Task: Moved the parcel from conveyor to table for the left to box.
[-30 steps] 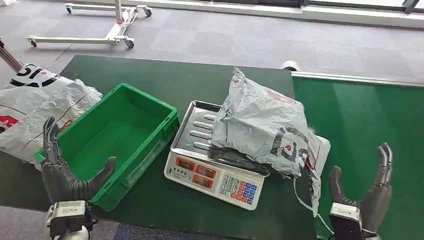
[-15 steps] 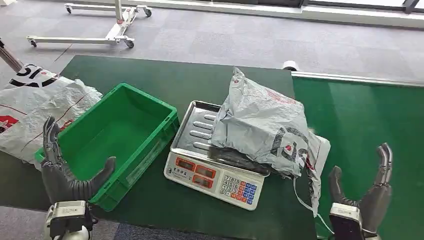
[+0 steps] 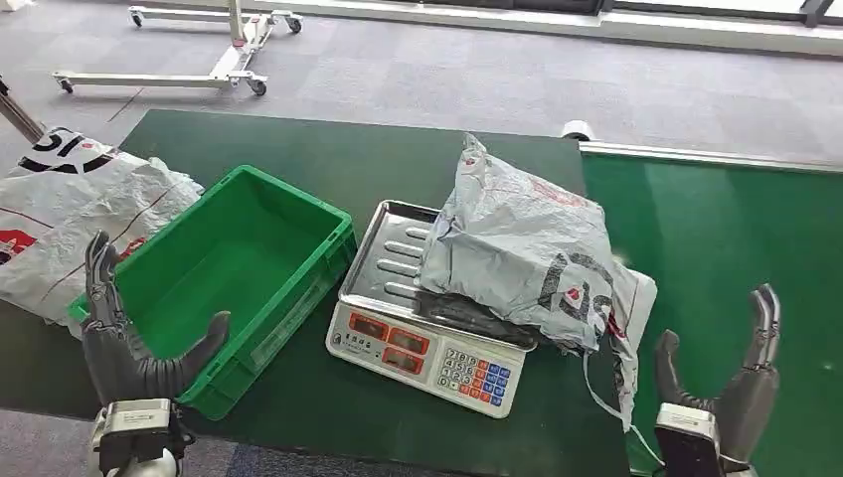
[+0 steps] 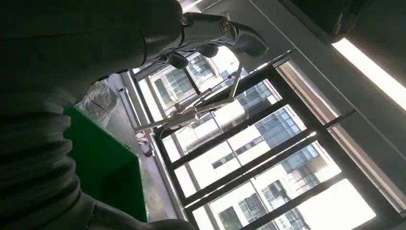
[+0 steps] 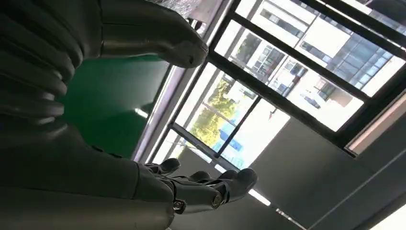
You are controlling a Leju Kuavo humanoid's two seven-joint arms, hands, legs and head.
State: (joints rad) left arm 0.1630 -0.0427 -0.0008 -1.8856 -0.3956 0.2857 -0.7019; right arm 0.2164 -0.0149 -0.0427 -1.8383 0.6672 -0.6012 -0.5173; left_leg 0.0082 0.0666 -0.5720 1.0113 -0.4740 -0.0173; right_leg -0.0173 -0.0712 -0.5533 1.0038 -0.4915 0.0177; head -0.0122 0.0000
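Parcel (image 3: 522, 248), grey poly mailer w/ black and red print, lies on the scale (image 3: 422, 328), covering most of the steel tray's right side and hanging off the edge nearest the conveyor (image 3: 736, 248). Crumpled, one corner sticks up at the far end; a loose strip dangles down toward the table (image 3: 338, 149) front edge. Scale sits mid-table, keypad and red displays facing the robot. Neither hand touches the parcel.

Bin (image 3: 229, 268), green plastic, nothing inside, just left of the scale, nearly touching it, set at an angle. Beyond it at the table's left edge, a big white sack (image 3: 70, 214) w/ black and red marks.

Left hand (image 3: 129, 343) at the bin's near left corner, palm up, fingers upright and apart, thumb out toward the bin wall, holds nothing. Left wrist view: fingers (image 4: 215, 33) spread against the windows, bin edge beside them.

Right hand (image 3: 731, 383) low at the front, over the conveyor's green belt, just right of the parcel's hanging end; thumb and fingers wide apart, holds nothing. Right wrist view agrees: thumb and fingers (image 5: 210, 184) well apart, belt green between.

Far floor: grey carpet, white wheeled frame (image 3: 219, 50).
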